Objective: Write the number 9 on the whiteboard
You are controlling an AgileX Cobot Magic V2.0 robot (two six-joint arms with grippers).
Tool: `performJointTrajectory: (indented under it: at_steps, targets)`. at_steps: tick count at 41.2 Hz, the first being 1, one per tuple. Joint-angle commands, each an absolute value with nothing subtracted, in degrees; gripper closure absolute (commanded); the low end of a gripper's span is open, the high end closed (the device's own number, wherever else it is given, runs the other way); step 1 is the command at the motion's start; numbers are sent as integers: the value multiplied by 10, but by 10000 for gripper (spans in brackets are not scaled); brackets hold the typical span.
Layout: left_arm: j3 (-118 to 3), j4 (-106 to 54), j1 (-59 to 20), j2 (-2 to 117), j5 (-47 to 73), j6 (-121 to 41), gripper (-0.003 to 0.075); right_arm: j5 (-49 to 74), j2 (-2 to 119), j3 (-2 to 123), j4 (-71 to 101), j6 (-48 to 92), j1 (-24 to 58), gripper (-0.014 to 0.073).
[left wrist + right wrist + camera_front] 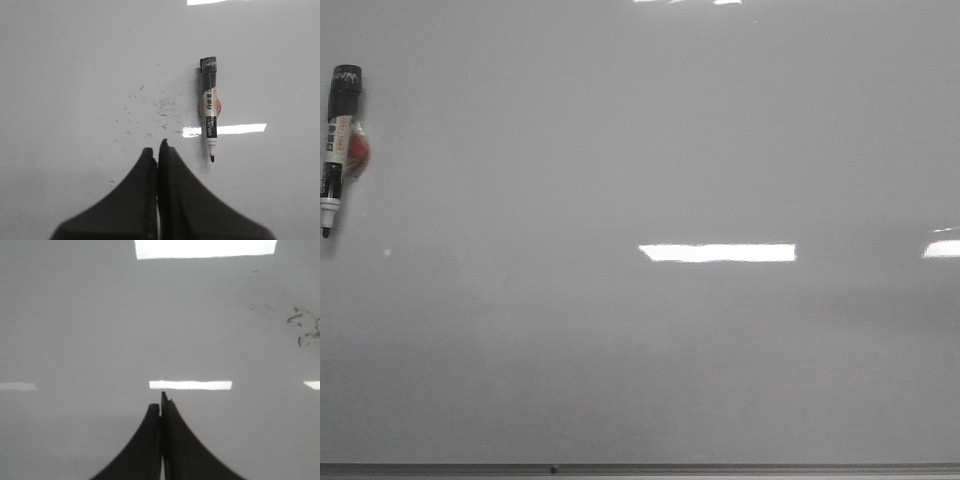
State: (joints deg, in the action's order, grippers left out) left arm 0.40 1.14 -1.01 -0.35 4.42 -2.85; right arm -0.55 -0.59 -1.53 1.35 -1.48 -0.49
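Observation:
The whiteboard (650, 150) fills the front view, pale grey and glossy, and no drawn number 9 shows on it. An uncapped black-and-white marker (339, 145) lies on it at the far left, tip toward the front. It also shows in the left wrist view (210, 107), a short way ahead and to one side of my left gripper (157, 147), which is shut and empty. My right gripper (161, 402) is shut and empty over bare board (100, 330). Neither gripper shows in the front view.
A thin grey frame strip (640, 467) runs along the board's front edge. Faint ink specks (160, 107) lie beside the marker, and smudges (302, 327) mark the board in the right wrist view. Bright rectangular light reflections (717, 252) sit on the surface.

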Motion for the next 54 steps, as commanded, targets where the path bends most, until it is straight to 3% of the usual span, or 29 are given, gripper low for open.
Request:
performJointTrajectory:
  at_steps: [1, 34, 39, 44, 54]
  targets:
    - [5, 6, -11, -14, -6, -26, 739, -50, -17, -14, 15, -13, -5, 663]
    - [5, 6, -11, -14, -6, -26, 739, -59, -17, -13, 15, -13, -5, 663]
    - [4, 6, -11, -14, -50, -26, 739, -82, -17, -9, 15, -13, -5, 663]
    - [-11, 4, -12, -14, -96, -24, 739, -58, -16, 31, 15, -13, -5, 663]
    - [-131, 3, -12, 7, -73, -24, 739, 41, -9, 167, 15, -13, -5, 663]
